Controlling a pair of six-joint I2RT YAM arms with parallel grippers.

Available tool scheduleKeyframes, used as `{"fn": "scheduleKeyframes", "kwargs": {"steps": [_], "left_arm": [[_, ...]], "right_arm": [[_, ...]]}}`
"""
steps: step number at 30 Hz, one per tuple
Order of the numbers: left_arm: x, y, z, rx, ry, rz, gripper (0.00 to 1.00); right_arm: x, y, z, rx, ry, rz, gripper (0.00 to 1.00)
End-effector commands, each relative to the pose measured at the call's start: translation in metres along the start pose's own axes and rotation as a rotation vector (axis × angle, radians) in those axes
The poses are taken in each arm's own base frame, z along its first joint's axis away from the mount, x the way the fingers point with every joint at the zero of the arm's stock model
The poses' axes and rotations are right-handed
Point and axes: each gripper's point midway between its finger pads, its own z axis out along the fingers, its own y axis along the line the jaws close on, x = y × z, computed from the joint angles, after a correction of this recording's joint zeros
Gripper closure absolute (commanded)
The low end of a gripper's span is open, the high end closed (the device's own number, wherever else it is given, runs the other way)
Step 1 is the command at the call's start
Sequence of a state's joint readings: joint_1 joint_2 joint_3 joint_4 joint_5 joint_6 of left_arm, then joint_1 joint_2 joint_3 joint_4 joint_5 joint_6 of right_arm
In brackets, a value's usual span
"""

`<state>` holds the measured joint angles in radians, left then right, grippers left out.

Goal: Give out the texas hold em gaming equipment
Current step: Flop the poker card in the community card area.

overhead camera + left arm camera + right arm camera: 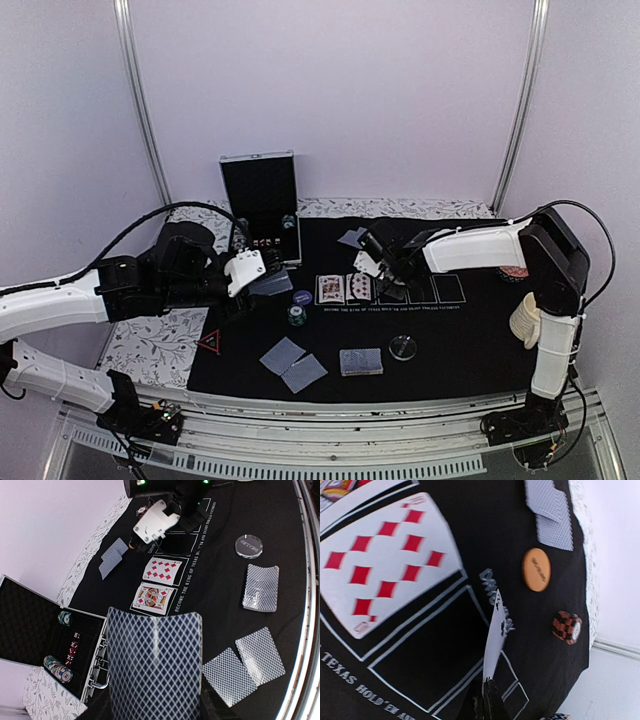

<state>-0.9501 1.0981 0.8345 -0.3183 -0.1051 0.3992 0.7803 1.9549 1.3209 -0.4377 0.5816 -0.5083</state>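
Dealing community cards: right gripper (pixel 486 690) clamped on the edge of a playing card (pixel 495 635), held upright over the third rectangle (pixel 425 630), beside the diamonds card (pixel 385 555); left gripper (pixel 258 280) pinches a blue-backed card (pixel 155 665) (probably next up). Next: lay it flat inside the rectangle, then release.

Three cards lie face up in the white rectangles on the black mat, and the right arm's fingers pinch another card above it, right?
Not three: the left wrist view shows only two face up, a face card and a diamonds card. The right arm's fingers do pinch another card above the mat.
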Motion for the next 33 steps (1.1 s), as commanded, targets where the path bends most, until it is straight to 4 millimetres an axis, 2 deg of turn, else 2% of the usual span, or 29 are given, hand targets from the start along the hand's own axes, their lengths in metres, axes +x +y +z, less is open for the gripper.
{"fn": "scheduleKeyframes", "kwargs": {"steps": [1, 7, 10, 15, 22, 27, 33], "left_arm": [[0.003, 0.003, 0.001, -0.007, -0.004, -0.01, 0.54], [0.002, 0.005, 0.001, -0.01, -0.007, -0.008, 0.54], [0.001, 0.004, 0.001, -0.005, -0.008, -0.01, 0.54], [0.001, 0.005, 0.0, -0.007, -0.01, -0.012, 0.54], [0.002, 0.005, -0.001, -0.009, -0.006, -0.013, 0.54], [0.001, 0.005, -0.002, -0.008, -0.008, -0.01, 0.54], [0.002, 0.005, -0.001, -0.008, -0.004, -0.004, 0.54]], "right_arm": [[-0.003, 0.053, 0.007, -0.174, -0.015, -0.106, 0.98], [0.005, 0.072, 0.006, -0.271, 0.006, -0.077, 0.98], [0.011, 0.074, 0.007, -0.276, 0.035, -0.066, 0.98], [0.026, 0.065, 0.013, -0.255, 0.081, -0.046, 0.98], [0.019, 0.063, 0.013, -0.272, 0.063, -0.017, 0.98], [0.014, 0.071, 0.009, -0.294, 0.034, -0.05, 0.98], [0.005, 0.068, 0.006, -0.27, -0.015, -0.096, 0.98]]}}
